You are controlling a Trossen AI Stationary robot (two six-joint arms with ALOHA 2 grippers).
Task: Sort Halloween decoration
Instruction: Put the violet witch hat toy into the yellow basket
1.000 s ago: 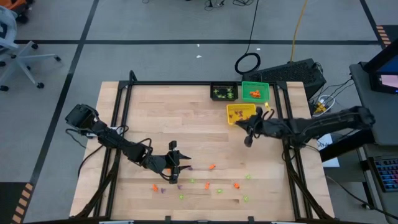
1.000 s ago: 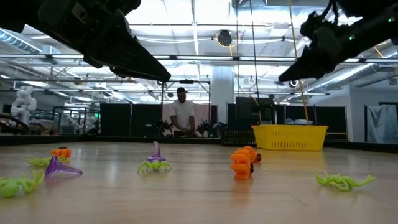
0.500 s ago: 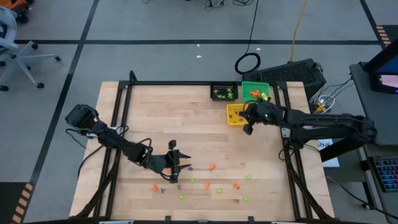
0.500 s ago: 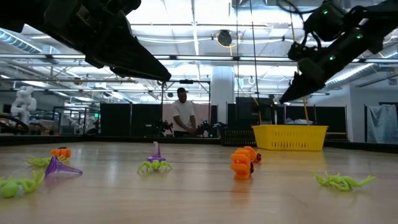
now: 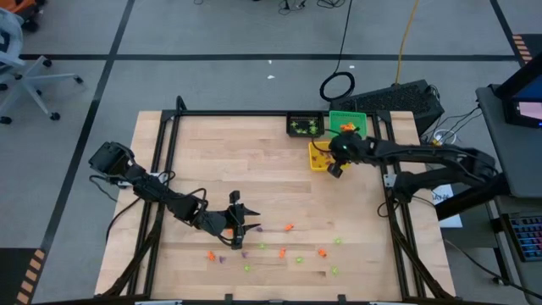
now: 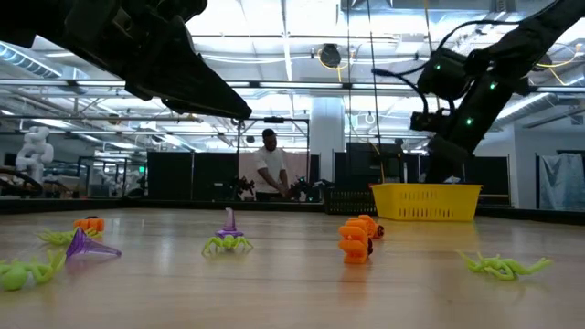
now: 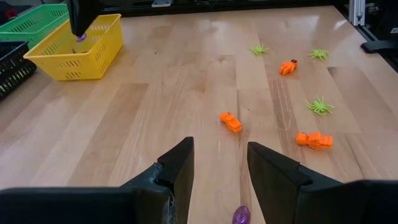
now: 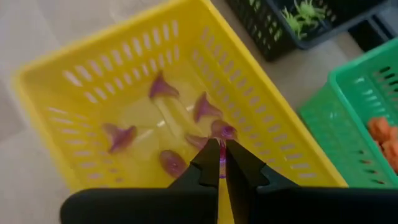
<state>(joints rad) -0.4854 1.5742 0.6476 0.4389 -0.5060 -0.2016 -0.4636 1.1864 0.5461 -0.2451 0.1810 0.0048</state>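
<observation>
A: Where's the purple trinket [image 8: 221, 163]?
B: Pinched at the tip of the right claw [image 8: 221, 163], directly above the yellow bin [image 8: 74, 93]. Several purple pieces like it already lie inside, so I'd say it's held there to be dropped with its own colour.

A: And the other bins?
B: Light-green spiders sit in the black bin [image 5: 304, 126], orange pieces in the green bin [image 5: 347, 124]. All three stand close together at the bench's [image 5: 246, 161] far right.

A: What's left to sort?
B: A scatter along the near edge: orange pieces [image 7: 231, 121], green spiders [image 7: 319, 106], and a purple trinket or two.

A: The left claw [image 7: 217, 163]?
B: Half open, holding nothing, low over that scatter. One purple piece [image 7: 240, 215] lies just ahead of its fingers, probably its next pick.
</observation>
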